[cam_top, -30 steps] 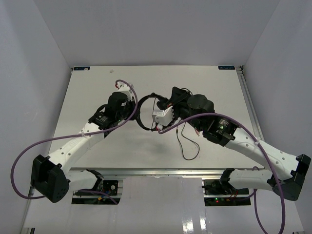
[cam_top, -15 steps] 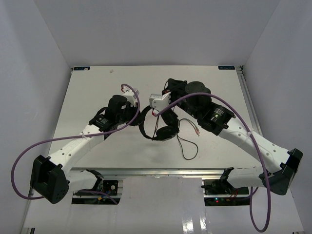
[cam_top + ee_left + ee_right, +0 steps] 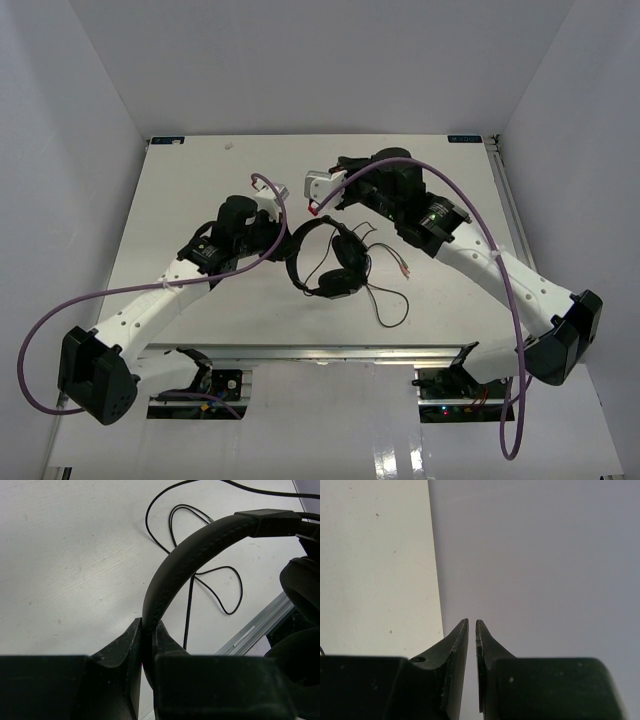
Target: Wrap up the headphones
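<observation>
The black headphones (image 3: pixel 335 268) are held up over the table's middle. Their thin headband (image 3: pixel 298 240) arches left and the two ear cups hang together at the right. My left gripper (image 3: pixel 283 232) is shut on the headband (image 3: pixel 200 540), which runs up out of the jaws (image 3: pixel 148 622). The thin dark cord (image 3: pixel 388 312) lies in loose loops on the table, its reddish tips (image 3: pixel 404 270) to the right; it also shows in the left wrist view (image 3: pixel 220 570). My right gripper (image 3: pixel 343 165) is raised behind the headphones. It points at the back wall, and its jaws (image 3: pixel 472 622) are closed to a slit with nothing seen between them.
The white table (image 3: pixel 180 190) ends at an aluminium rail (image 3: pixel 300 350) along the near edge, also seen in the left wrist view (image 3: pixel 260 625). Purple robot cables (image 3: pixel 470 220) arc over both arms. Grey walls stand on three sides.
My right gripper has left the headphones and swung back toward the far wall. The ear cups have come into view, hanging to the right of my left gripper, which keeps the headband.
</observation>
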Robot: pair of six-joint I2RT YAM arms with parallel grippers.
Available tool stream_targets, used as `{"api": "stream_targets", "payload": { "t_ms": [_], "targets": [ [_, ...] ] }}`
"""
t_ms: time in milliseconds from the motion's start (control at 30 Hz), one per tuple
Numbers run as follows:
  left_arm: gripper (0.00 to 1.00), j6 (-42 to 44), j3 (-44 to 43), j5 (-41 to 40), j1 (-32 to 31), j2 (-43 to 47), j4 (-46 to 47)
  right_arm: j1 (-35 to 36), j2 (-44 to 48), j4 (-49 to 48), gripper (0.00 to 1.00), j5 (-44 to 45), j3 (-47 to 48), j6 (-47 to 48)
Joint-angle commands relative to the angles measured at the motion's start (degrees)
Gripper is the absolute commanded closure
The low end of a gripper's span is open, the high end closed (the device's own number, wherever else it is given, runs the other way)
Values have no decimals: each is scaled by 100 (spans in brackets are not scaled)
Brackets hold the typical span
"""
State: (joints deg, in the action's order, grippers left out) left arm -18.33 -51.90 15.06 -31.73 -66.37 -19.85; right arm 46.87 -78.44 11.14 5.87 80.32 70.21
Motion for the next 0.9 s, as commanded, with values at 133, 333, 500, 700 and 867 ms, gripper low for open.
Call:
{"api": "stream_targets", "payload": {
  "t_ms": [133,333,500,700,867],
  "targets": [
    [100,-75,145,418,0,607,-19,-1839,-115,2122,49,-3094,1213,-1245],
    [100,-219,324,621,0,877,-183,-3326,-54,4154,14,-5588,1066,-468],
    [100,-276,315,635,0,1088,-370,-3606,422,5147,8,-6516,-444,1907],
    [100,-318,137,750,0,1192,-570,-3438,807,3351,10,-6986,-1930,1064],
    [100,-325,79,802,0,1254,-625,-3030,499,3132,9,-7076,-1964,761]
  ]
}}
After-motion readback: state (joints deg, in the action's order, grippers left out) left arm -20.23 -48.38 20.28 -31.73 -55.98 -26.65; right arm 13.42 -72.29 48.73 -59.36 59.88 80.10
